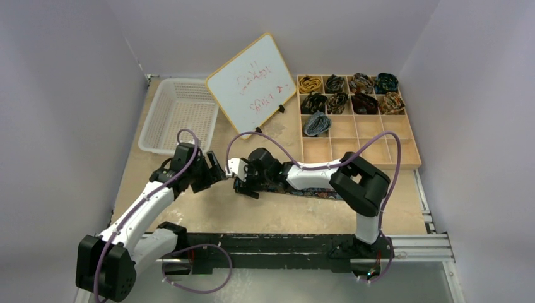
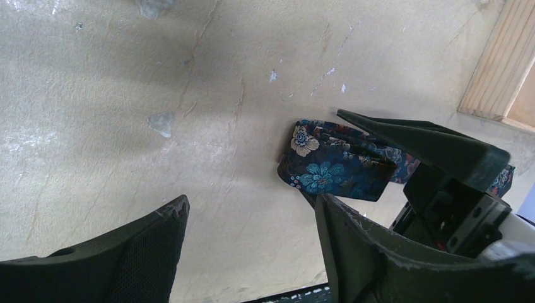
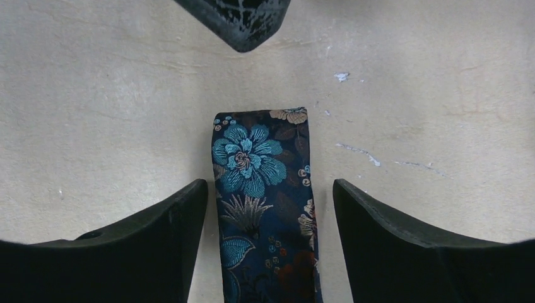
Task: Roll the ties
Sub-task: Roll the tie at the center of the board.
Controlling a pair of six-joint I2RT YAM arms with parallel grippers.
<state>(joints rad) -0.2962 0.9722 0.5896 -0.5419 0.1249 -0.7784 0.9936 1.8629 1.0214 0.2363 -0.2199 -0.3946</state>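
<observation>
Right wrist: right gripper (image 3: 270,184) spread astride navy floral tie (image 3: 258,158), not gripping | left gripper (image 2: 251,202) spread, empty | fabric looks soft, light, slippery; pinch its end, centre frame.

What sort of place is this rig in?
Likely a robot lab bench, not a shop: plain walls boxing in the table, a scribbled whiteboard, and a wooden tray of rolled ties.
</observation>
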